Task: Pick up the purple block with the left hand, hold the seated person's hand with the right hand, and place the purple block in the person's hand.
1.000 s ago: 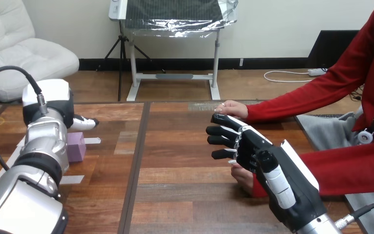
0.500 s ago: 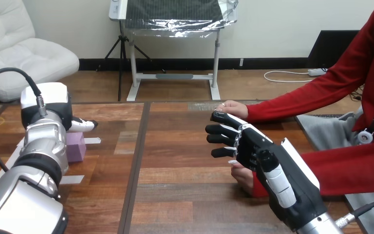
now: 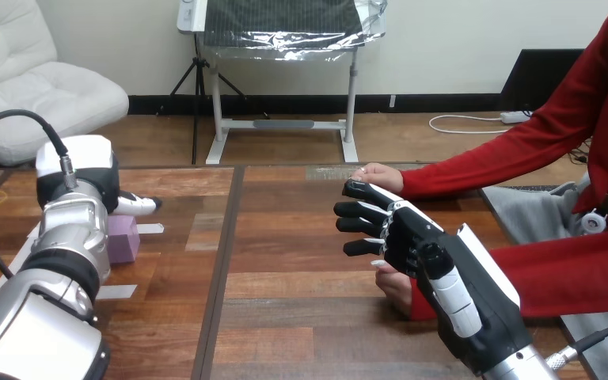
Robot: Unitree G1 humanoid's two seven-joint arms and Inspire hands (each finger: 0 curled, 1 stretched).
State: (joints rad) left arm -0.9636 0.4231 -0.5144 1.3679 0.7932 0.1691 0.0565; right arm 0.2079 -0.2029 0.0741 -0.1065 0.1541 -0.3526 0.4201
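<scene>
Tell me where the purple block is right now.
Head view, left side: the purple block sits on the table, beside the robot's left forearm and close to the left hand.

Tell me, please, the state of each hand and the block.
purple block: resting on the table, not lifted.
left hand: beside the block; grasp hidden.
right hand: open, fingers straight, holding nothing.
person's farther hand: resting on the table.
person's nearer hand: partly behind the right hand.
</scene>
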